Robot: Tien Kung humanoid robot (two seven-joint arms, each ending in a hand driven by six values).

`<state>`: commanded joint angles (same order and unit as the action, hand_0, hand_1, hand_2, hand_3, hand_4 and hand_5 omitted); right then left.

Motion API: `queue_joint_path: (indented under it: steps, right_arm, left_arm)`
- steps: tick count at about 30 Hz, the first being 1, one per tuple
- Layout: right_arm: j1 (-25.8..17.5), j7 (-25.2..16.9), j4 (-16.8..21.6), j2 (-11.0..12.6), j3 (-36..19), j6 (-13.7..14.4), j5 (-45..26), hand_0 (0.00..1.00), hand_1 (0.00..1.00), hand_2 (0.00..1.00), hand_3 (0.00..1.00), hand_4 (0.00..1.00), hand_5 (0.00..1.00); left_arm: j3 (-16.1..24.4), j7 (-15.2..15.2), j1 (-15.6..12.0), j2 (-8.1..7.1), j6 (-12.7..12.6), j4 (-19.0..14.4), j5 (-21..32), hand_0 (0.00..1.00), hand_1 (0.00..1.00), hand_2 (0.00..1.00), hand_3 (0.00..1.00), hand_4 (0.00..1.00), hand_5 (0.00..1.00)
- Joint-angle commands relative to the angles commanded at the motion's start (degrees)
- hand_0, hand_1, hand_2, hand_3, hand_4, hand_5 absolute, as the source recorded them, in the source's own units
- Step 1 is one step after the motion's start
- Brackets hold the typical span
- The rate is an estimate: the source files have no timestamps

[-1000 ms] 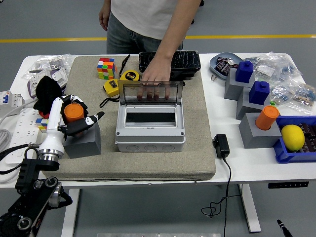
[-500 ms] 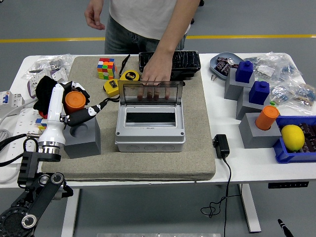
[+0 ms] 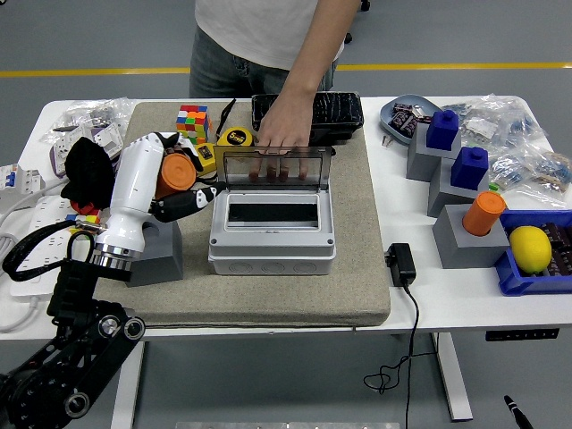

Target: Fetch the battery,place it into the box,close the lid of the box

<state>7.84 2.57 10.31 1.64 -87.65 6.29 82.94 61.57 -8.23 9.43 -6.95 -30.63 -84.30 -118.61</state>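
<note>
Left of the box, we see the orange battery (image 3: 176, 173) clasped in the robot's left hand (image 3: 170, 183), held above the grey block (image 3: 159, 253) and just beside the box's left wall. Its dark fingers (image 3: 189, 203) curl under and around the cylinder (the white forearm hides part of the grip). Centred on the beige mat (image 3: 357, 268) sits the grey box (image 3: 273, 237), its clear lid (image 3: 272, 166) standing upright at the far edge, the dark compartment exposed. A person at the far side rests a hand (image 3: 281, 134) on the lid's top edge, fingers showing through the clear panel. Farther left lie a Rubik's cube (image 3: 191, 122) and a yellow tape measure (image 3: 234, 138). On the right stand blue (image 3: 441, 128) and orange (image 3: 483, 213) cylinders on grey blocks, and a lemon (image 3: 529, 248) in a blue tray (image 3: 509, 277). We see only the tip of the right hand, at the bottom right edge.
</note>
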Motion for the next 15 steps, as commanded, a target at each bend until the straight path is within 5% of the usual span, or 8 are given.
queue_joint_path:
  steps: [15]
  right_arm:
    - [-0.07, -0.20, 0.00, 0.16, -0.11, -0.31, 0.27, 0.882, 0.854, 0.792, 0.798, 0.998, 0.998]
  left_arm:
    - [-13.53, 0.05, 4.37, 2.07, -0.74, 3.95, 3.06, 0.050, 0.002, 0.006, 0.002, 0.855, 0.002]
